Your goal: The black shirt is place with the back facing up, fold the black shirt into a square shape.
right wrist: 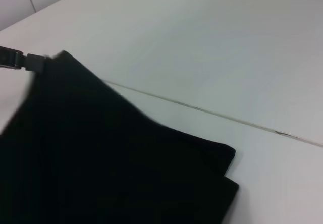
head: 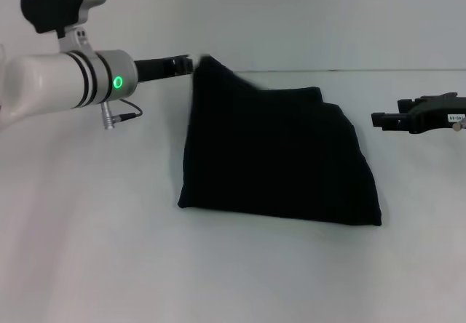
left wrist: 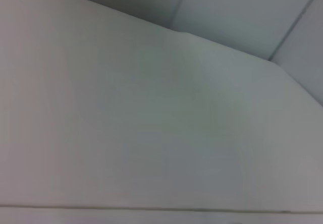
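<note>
The black shirt (head: 277,156) lies folded on the white table (head: 95,250) as a rough four-sided shape, with no lettering showing. Its far left corner (head: 207,65) is raised off the table. My left gripper (head: 188,65) is opening at that corner, at the shirt's far left. The right wrist view shows the shirt (right wrist: 111,163) with the left gripper (right wrist: 30,61) at the lifted corner. My right gripper (head: 375,120) hovers just right of the shirt's far right edge, apart from the cloth. The left wrist view shows only table and wall.
The table's back edge (head: 378,70) meets a pale wall just behind the shirt. Bare white tabletop lies in front of the shirt and to its left.
</note>
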`<state>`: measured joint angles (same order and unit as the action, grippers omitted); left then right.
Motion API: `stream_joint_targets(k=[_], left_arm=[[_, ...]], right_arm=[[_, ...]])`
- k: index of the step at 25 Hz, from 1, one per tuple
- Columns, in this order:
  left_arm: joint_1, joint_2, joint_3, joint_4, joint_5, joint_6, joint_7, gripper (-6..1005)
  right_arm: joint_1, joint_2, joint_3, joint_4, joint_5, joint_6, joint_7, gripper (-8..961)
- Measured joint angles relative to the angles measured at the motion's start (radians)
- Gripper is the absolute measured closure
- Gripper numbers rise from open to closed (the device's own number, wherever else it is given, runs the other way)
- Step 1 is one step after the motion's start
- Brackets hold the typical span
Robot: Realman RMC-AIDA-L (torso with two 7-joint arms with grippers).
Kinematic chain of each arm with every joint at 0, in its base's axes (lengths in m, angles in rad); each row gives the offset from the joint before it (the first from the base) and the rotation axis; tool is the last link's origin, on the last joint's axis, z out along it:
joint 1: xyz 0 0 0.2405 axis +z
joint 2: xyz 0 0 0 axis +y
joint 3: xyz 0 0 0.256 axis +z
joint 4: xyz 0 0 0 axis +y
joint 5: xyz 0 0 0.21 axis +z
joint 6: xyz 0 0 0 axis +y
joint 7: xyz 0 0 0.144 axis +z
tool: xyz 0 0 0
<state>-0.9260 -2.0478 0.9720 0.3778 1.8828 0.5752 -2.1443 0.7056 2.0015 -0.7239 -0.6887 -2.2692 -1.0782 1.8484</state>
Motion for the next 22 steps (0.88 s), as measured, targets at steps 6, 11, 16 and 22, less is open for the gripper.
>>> stream_joint_targets(k=[6,11,16,22], left_arm=[[0.037,0.0,-0.043,0.013,-0.002,-0.054,-0.001,863],[0.133,-0.008,-0.069,0.159,-0.003,0.07,-0.002,793],[0.264,-0.023,-0.09,0.363,-0.004,0.283,0.008,567],[0.327,-0.004,-0.171,0.437,-0.004,0.617,0.13,301]], right_arm=[[0.001,-0.002,0.0,-0.003,0.0,-0.003,0.0,238],[0.005,-0.008,0.009,-0.01,0.011,-0.01,0.008,238],[0.005,-0.024,0.016,-0.012,0.072,-0.053,0.007,239],[-0.016,-0.047,0.031,-0.016,0.182,-0.191,-0.052,231]])
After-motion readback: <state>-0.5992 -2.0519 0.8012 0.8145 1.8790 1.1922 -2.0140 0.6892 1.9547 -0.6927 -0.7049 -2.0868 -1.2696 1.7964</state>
